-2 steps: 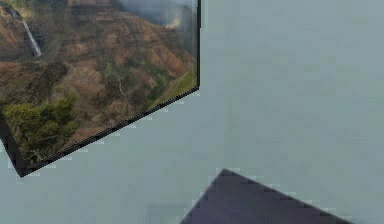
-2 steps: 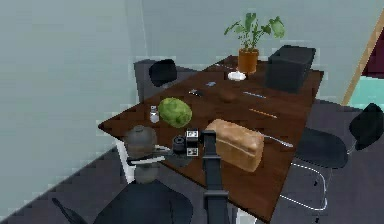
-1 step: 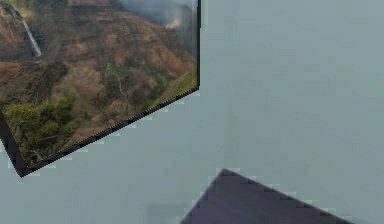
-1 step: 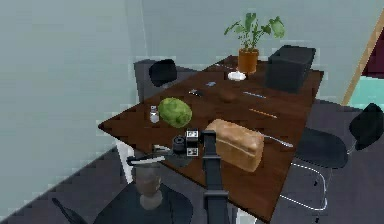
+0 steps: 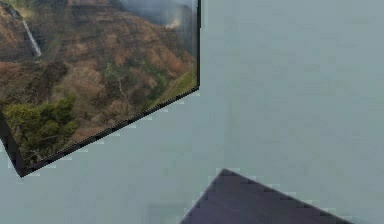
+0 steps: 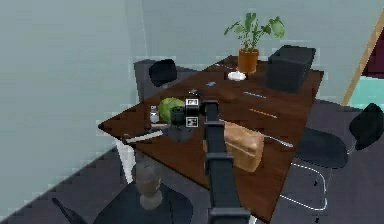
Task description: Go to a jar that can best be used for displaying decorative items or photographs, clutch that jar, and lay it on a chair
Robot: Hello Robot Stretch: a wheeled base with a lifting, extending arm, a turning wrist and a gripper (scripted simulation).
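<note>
Arm side view, pincer [image 6: 176, 117] near green blob [image 6: 167, 105]

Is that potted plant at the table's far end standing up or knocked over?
Upright. The potted plant rests on its pot's base on the table, green leaves fanning upward above it.

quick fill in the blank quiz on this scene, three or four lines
1. In the forward view the painting hangs on the picture's ____ side.
2. The potted plant stands on the table next to a ____ box.
3. In the arm side view the loaf of bread lies just ____ of the arm.
4. The round thing near the table's closer end is ____ in colour.

Missing words: left; black; right; green.
</note>
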